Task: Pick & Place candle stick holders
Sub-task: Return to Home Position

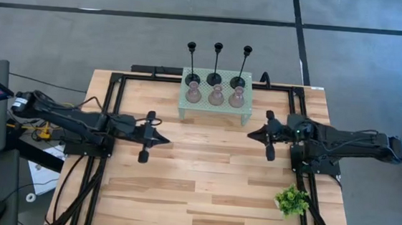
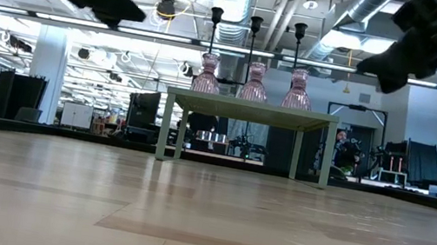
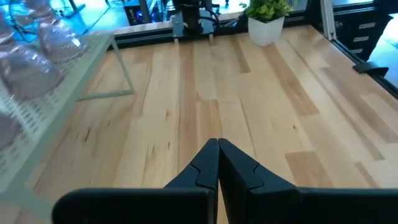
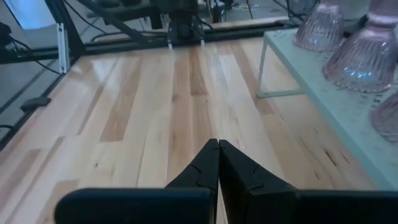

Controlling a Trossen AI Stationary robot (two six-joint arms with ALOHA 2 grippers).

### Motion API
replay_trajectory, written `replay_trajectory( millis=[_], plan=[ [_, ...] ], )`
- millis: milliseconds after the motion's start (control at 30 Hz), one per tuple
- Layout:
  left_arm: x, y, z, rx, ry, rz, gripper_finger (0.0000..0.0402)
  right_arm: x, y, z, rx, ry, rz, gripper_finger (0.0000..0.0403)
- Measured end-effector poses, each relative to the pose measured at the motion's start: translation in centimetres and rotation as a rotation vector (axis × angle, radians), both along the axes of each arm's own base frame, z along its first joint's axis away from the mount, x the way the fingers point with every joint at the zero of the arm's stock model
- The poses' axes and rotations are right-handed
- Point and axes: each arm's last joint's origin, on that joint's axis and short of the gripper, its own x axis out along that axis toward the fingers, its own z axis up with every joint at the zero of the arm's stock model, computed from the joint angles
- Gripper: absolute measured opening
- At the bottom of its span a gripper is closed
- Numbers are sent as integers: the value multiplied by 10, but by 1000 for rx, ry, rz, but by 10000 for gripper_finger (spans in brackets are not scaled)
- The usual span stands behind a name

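Left hand: hovers above the left half of the worktop, pointing right toward the middle and well apart from the shelf; its two fingers are pressed together into a narrow point and hold nothing; the low view shows it raised clear of the boards
Left arm: stretches in from the worktop's left edge
Shelf: mint-green mesh on thin legs, standing at the middle of the worktop's far edge, farther off than both hands and between them from left to right
Black candle stick holders: three slim stems on round bases, upright in a row along the far side of the shelf top, evenly spaced from left to right
Pink glass candle stick holders: three squat ribbed cones, upright in a row along the near side of the shelf top, each just in front of a black one; in the low view the black stems rise behind them
Right hand: hovers above the right half of the worktop, pointing left, near the shelf's right end but not touching it; fingertips meet in a narrow point, nothing between them
Right arm: reaches in from the worktop's right edge
Plant: small, green and leafy in a white pot, at the near right of the worktop, well apart from the shelf
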Motion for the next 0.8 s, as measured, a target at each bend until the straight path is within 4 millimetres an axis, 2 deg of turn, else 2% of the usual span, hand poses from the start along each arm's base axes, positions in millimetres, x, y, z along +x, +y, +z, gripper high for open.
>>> replay_trajectory(
  millis=[167, 400, 533, 800],
  plan=[
    [-26, 4, -13, -58, -88, 3, 6, -13, 2, 8, 6, -52, 15, 0],
    [-58, 6, -23, -44, -275, -129, 6, -23, 4, 9, -10, -115, 53, 0],
    [-68, 7, -31, -38, -326, -146, 6, -27, 6, 0, -25, -169, 112, 0],
    [-71, 7, -53, -45, -325, -171, 6, -41, 9, 3, -30, -253, 154, 0]
  ],
)
